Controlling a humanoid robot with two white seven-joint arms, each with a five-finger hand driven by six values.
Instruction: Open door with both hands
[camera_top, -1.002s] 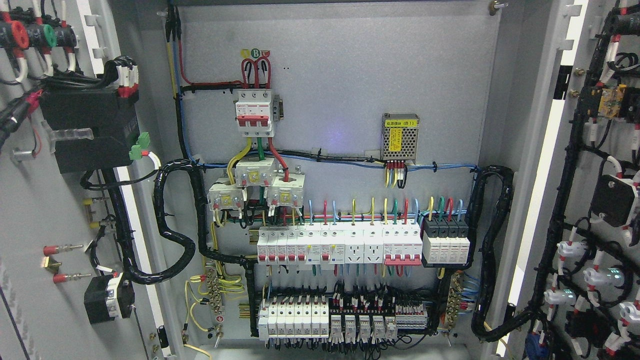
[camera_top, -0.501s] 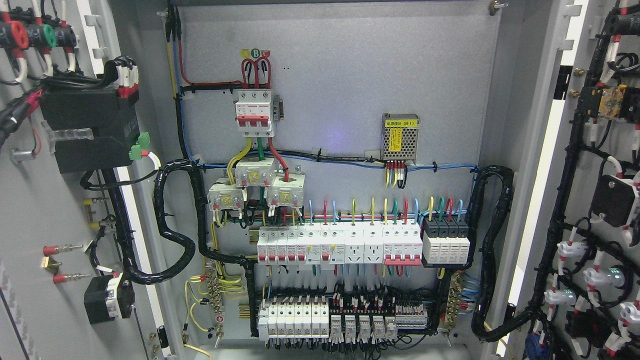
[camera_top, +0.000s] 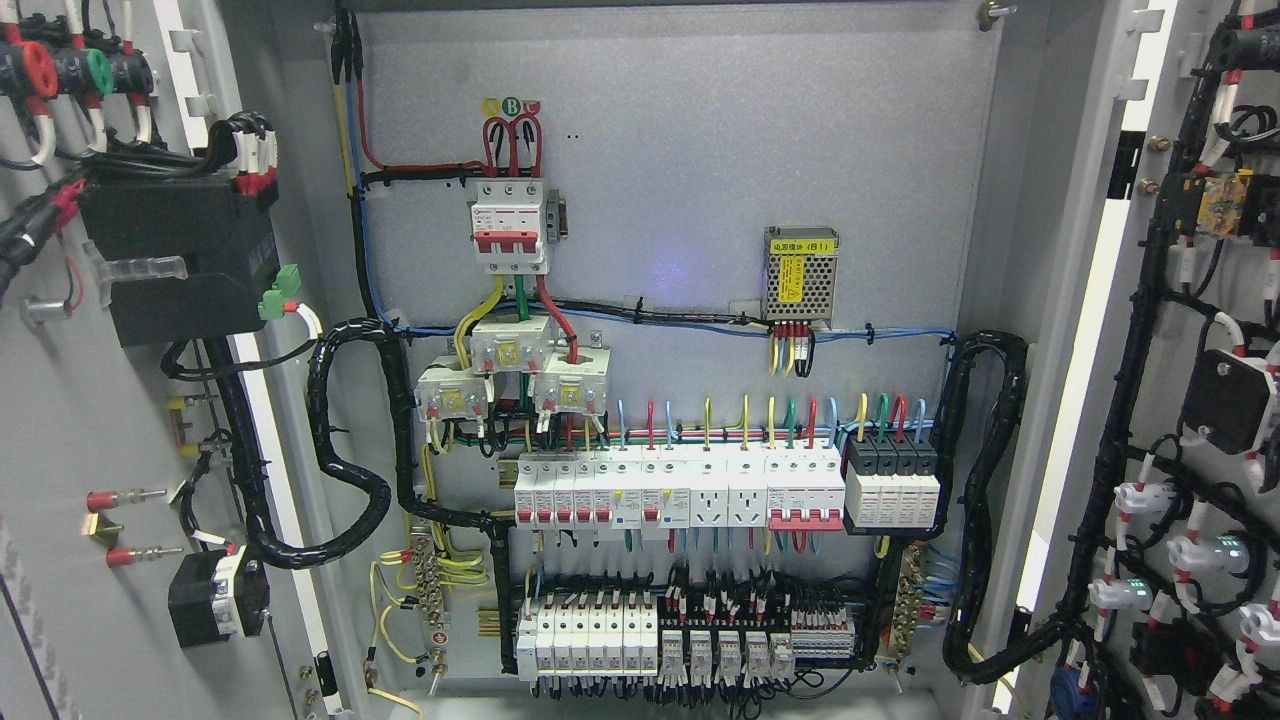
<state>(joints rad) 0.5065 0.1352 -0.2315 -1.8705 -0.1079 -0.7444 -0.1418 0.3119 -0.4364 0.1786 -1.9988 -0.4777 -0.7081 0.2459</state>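
Doors stand swung wide: the grey steel left door leaf at nine o'clock, the grey steel right door leaf at three. You see neither robot hand, so their state is unknowable. Any blind reach risks snagging the black corrugated cable loom or exposed white breakers.

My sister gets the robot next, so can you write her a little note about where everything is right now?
Hands: neither the left nor the right shows in the head view.
Doors: left door and right door both stand swung wide, inner wiring facing the camera.
Cabinet: back panel with its breaker rows is fully exposed.
Done: opening looks complete.
Left: nothing obvious; find where the arms are before moving.
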